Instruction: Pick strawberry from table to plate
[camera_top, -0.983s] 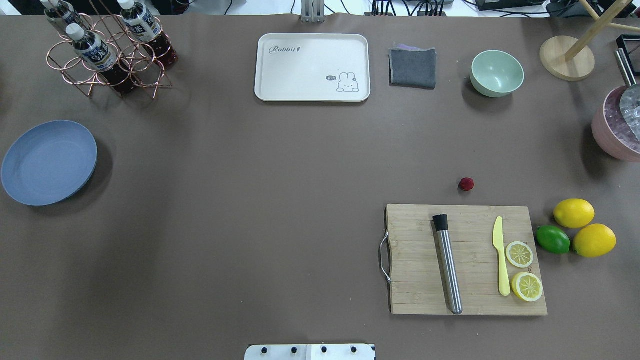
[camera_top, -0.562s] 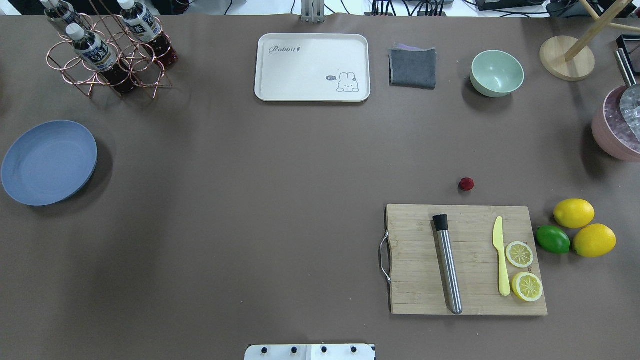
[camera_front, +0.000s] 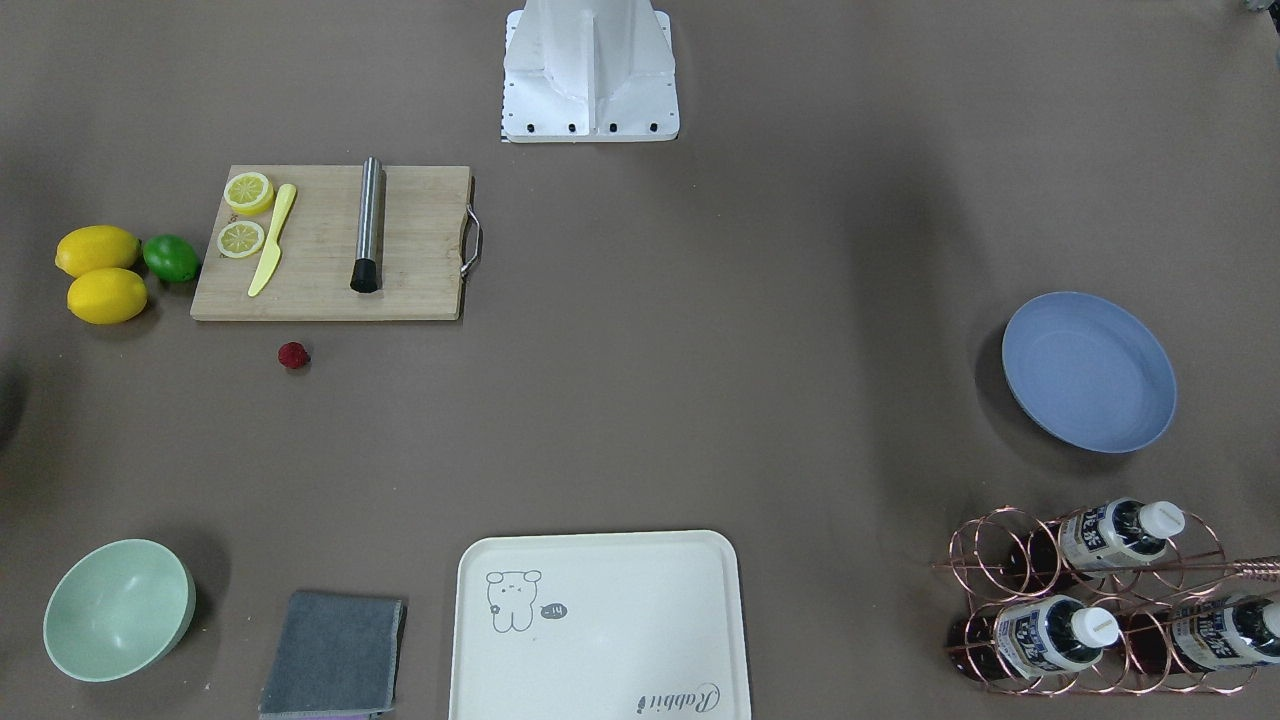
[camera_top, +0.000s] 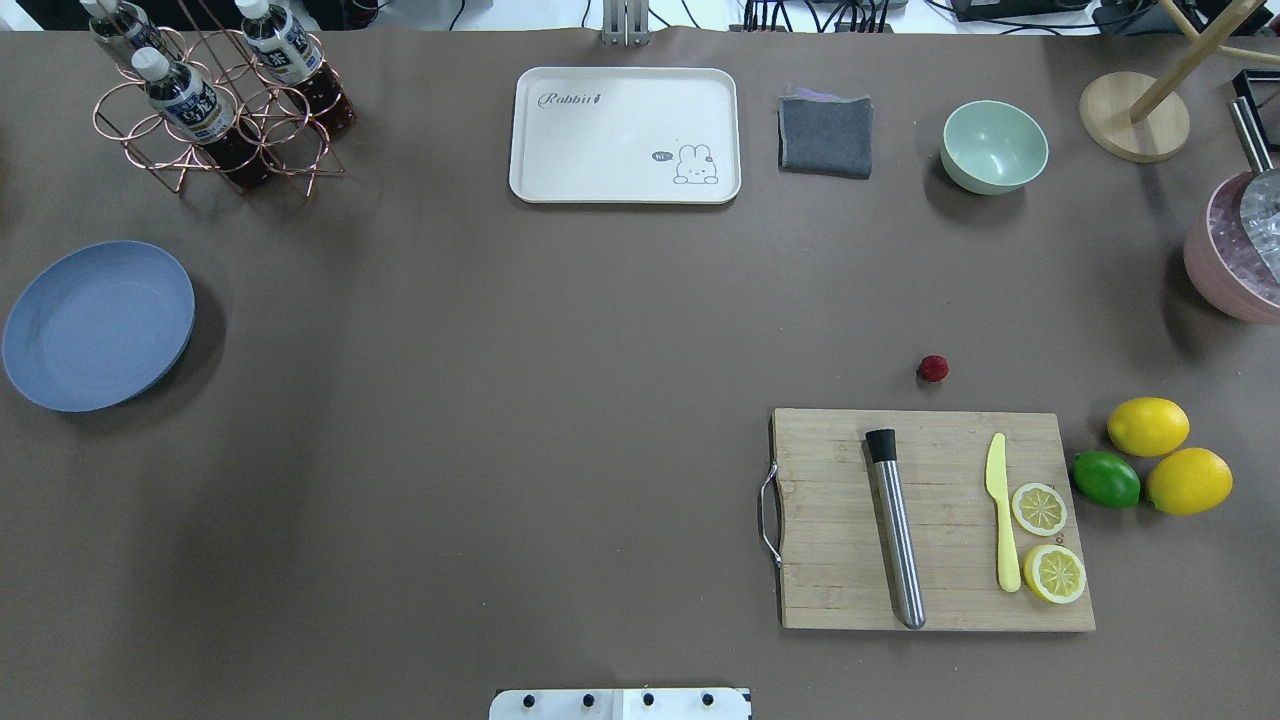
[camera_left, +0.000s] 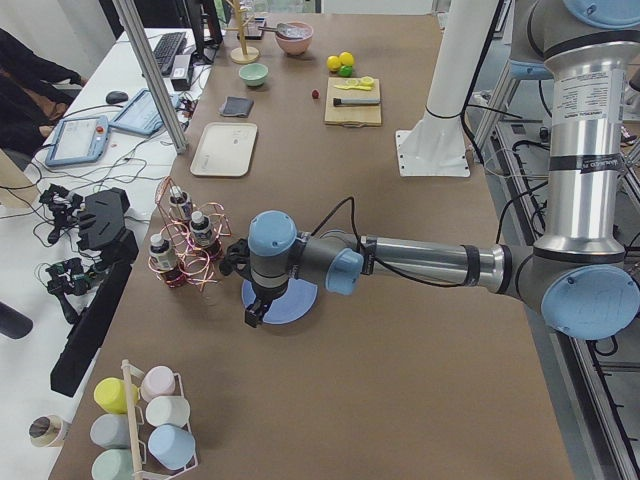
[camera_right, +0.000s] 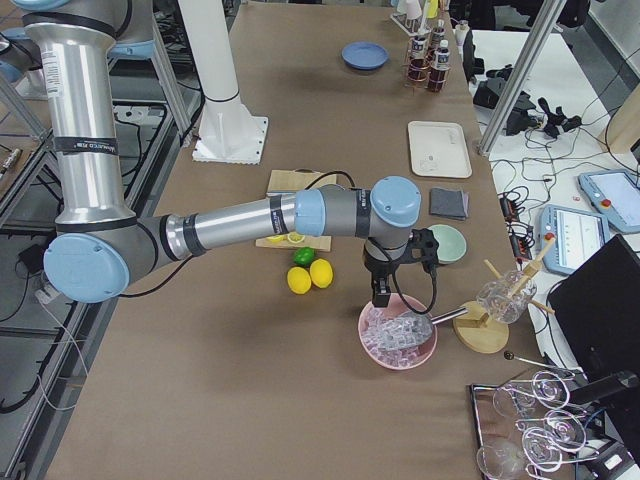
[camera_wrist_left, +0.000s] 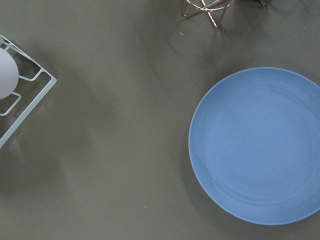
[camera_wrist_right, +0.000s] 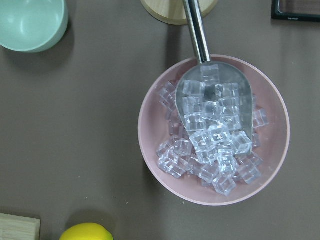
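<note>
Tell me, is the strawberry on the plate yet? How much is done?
Nothing is done yet. The strawberry lies on the table beside the cutting board, and the plate is empty. No gripper holds it: the left gripper hangs near the plate, the right gripper above the ice bowl, far from the berry. All is left: reach it, grab it, carry it across, set it down.

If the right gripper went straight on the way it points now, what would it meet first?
Likely the clear ice cubes in the round pink bowl, or the metal scoop in it: the right gripper points down over them, though alignment is unclear.
</note>
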